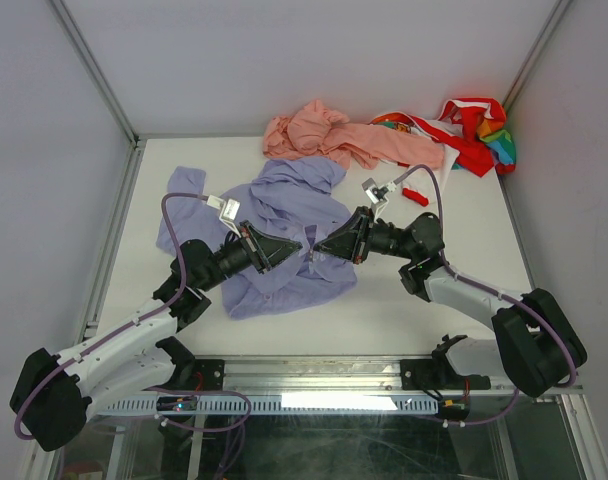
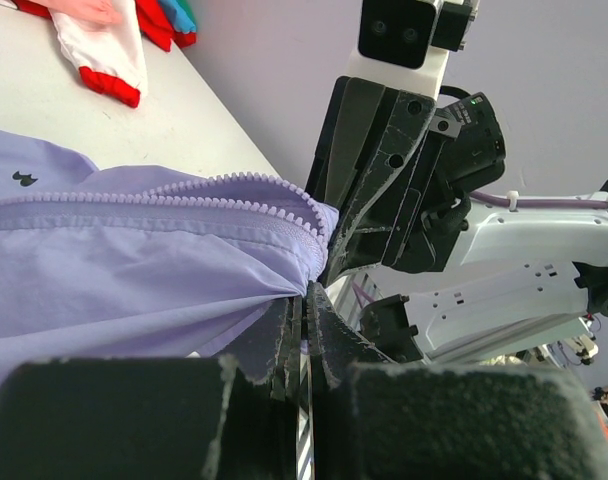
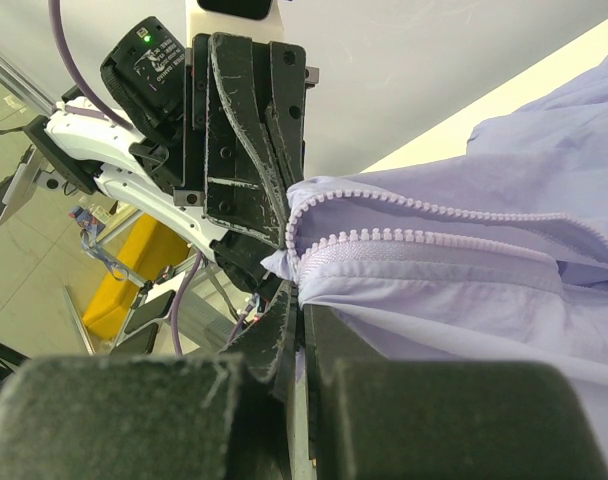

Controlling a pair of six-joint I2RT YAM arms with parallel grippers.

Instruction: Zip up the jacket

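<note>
The lavender jacket (image 1: 284, 215) lies spread in the middle of the white table. My left gripper (image 1: 296, 247) and right gripper (image 1: 319, 249) meet tip to tip at its lower front edge, each shut on the fabric beside the open zipper. In the left wrist view the left gripper (image 2: 306, 292) pinches the hem where the zipper teeth (image 2: 254, 185) end. In the right wrist view the right gripper (image 3: 300, 300) pinches the other side of the jacket (image 3: 464, 290) just below its zipper teeth (image 3: 434, 245). The two rows of teeth run apart, unjoined. The slider is hidden.
A salmon-pink garment (image 1: 334, 135) lies at the back of the table. A red-white multicoloured garment (image 1: 469, 135) lies at the back right, also in the left wrist view (image 2: 104, 50). Its red cuff (image 1: 415, 196) lies right of the jacket. Metal frame posts edge the table.
</note>
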